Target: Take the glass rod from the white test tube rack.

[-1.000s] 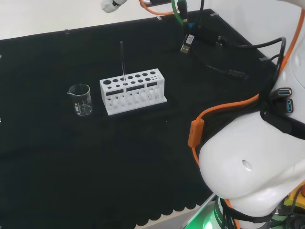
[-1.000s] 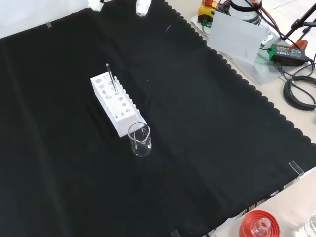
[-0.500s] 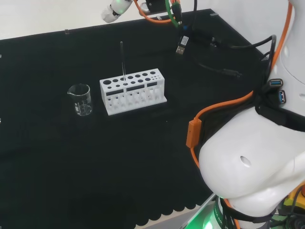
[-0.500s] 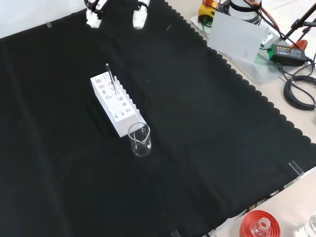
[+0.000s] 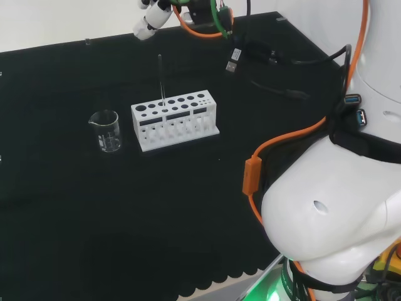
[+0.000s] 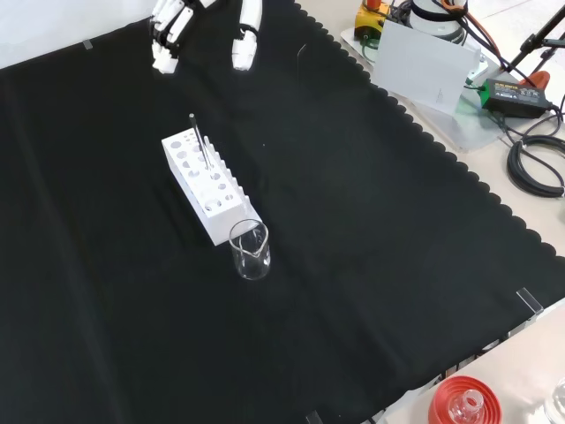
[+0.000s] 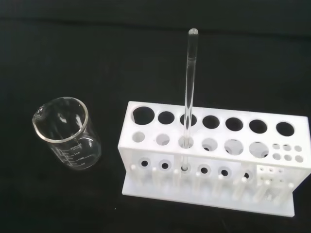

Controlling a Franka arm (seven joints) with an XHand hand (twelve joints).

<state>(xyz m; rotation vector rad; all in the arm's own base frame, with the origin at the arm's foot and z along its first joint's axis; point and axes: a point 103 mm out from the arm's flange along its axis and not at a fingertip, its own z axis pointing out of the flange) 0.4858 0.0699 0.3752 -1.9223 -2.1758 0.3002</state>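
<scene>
Hand (image 6: 205,22) hovers well beyond the white rack (image 6: 205,183), fingers spread, empty. Glass rod (image 7: 188,92) stands upright in it (thin, slick, brittle): pinch the bare upper shaft.

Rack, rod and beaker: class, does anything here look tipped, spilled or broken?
Nothing stands out. The glass rod stands in the white rack, the empty beaker is upright beside it, and the hand hangs open, apart from them.

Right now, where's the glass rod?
The glass rod stands upright in a hole of the white test tube rack. In the head view it sits toward the rack's left end, with the beaker further left.
</scene>
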